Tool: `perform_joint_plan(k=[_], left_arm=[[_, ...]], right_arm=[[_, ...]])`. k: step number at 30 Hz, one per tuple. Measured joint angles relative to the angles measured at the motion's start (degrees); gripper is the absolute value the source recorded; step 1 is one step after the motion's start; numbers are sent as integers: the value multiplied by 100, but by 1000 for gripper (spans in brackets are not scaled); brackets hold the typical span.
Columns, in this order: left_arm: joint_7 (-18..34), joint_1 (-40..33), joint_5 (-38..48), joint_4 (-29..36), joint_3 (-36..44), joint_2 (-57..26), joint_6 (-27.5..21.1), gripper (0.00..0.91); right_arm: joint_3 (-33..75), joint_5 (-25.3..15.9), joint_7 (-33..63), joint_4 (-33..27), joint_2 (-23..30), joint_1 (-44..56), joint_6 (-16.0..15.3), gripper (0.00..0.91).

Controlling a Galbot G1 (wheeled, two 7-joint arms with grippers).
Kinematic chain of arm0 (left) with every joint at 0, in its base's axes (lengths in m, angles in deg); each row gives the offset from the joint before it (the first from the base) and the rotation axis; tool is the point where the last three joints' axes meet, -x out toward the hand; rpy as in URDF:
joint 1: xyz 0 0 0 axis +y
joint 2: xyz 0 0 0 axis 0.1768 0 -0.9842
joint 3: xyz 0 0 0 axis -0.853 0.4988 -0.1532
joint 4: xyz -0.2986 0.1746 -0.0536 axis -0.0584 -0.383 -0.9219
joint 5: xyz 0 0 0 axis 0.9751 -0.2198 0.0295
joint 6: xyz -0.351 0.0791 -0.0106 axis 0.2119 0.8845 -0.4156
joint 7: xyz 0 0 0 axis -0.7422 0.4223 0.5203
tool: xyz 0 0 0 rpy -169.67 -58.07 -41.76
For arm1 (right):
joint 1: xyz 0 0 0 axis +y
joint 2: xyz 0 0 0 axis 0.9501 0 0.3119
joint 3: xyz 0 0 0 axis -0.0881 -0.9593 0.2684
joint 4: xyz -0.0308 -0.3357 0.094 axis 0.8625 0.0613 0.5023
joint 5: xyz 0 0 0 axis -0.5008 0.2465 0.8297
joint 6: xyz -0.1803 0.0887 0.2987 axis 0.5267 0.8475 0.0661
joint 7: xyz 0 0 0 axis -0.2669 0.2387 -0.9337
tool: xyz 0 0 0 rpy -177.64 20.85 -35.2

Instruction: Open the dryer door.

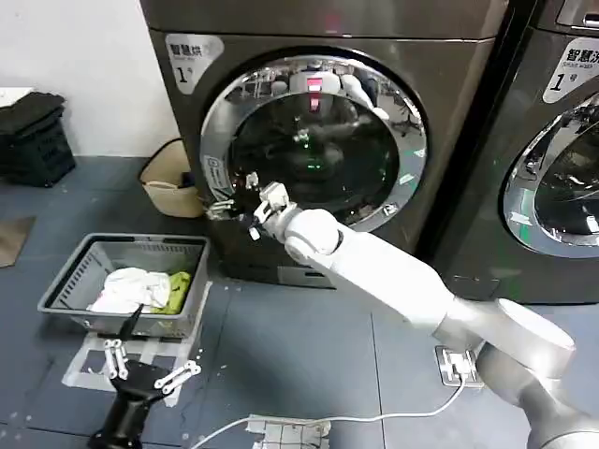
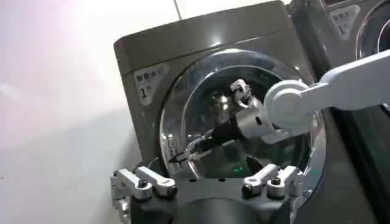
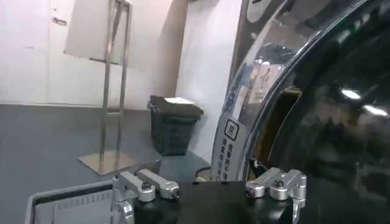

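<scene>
Nearest the head camera, low at the left: left gripper (image 1: 145, 367), held well above the floor (image 1: 281, 346), jaws spread wide with nothing between them. Just beyond it, grey laundry basket (image 1: 70, 271) on the floor with white and yellow-green cloth (image 1: 140, 288) heaped inside. Farther in, dead centre, grey dryer (image 1: 187, 103) with its dryer door (image 1: 323, 70), a broad chrome ring around dark glass, seated against the machine's front. Reaching across from the lower right, white right arm (image 1: 393, 271), ending in the right gripper (image 1: 239, 208) at the left rim of the chrome ring, about level with the lower half of the glass. Jaws there apart, tips at the ring's edge; cannot tell whether touching the metal. Same scene from the left wrist: dryer door (image 2: 183, 91), right gripper (image 2: 183, 155) pointing its thin dark tips at the lower part of the ring's edge, own left gripper (image 2: 207, 185) open in the foreground. From the right wrist: right gripper (image 3: 207, 187) with jaws open, chrome rim of the dryer door (image 3: 256, 103) close beside, and a small sticker (image 3: 230, 129) on that rim. Off to the right, second grey machine (image 1: 562, 159) with a similar chrome-ringed door. Beside the dryer's left corner, tan bag (image 1: 168, 182) on the floor; farther left, black crate (image 1: 33, 140) near the wall.
</scene>
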Motion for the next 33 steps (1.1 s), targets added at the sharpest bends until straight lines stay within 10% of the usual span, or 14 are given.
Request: perform_joint_plan(k=[33], left_arm=[[-36, -71, 157, -28, -149, -30, -103, 907]], right_arm=[[-176, -16, -1403, 534, -483, -35, 217, 907]])
